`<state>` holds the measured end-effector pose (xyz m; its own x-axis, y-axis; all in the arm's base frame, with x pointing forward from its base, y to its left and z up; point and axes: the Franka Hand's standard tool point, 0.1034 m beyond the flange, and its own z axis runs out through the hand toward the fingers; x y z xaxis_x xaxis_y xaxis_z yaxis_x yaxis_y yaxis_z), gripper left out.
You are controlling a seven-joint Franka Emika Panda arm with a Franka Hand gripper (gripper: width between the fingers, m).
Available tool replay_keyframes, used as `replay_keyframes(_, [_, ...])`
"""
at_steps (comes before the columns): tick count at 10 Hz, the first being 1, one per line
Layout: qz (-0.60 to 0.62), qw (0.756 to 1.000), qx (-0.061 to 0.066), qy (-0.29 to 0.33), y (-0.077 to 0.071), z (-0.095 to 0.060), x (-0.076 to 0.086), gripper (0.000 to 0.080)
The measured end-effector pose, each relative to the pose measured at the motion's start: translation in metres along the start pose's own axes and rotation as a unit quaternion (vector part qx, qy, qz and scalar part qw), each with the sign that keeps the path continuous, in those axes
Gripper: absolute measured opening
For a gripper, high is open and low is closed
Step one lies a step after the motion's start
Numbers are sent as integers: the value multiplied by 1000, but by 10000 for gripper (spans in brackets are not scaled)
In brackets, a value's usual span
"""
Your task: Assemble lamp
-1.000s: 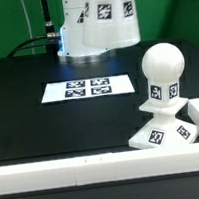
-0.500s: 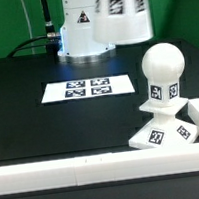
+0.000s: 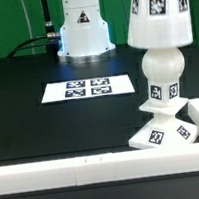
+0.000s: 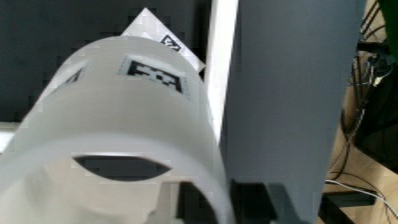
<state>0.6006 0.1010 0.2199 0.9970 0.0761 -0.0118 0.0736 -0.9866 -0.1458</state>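
While the black counter (image 3: pixel 28 106) carries everything else, the largest task part, the tapered shade (image 3: pixel 158 18), hangs in the air directly over the bulb (image 3: pixel 161 72), its wide rim down and already around or just at the bulb's round head; whether they touch cannot be told. The shade looks like a thin, hollow, rigid plastic shell, so I judge it light and stiff but smooth-walled and liable to slip or tilt if pinched off-centre. The wrist view shows its wall (image 4: pixel 125 120) running close along a dark finger (image 4: pixel 285 100) of the tool, which suggests a pinch on the wall near the narrow end. The tool itself lies outside the exterior view, but it is clenched on the shade.

The square base (image 3: pixel 170 131) sits at the counter's near corner on the exterior view's right, against the white rail (image 3: pixel 56 174), turned at an angle to it. The bulb stands upright in its socket, looking solid and stable.

The marker board (image 3: pixel 86 88) lies flat, well apart.
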Motion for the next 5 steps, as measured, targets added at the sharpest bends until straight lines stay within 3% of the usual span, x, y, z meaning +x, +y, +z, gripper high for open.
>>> replay_keyframes(5, [-3, 1000, -3, -8, 1, 36, -3, 44])
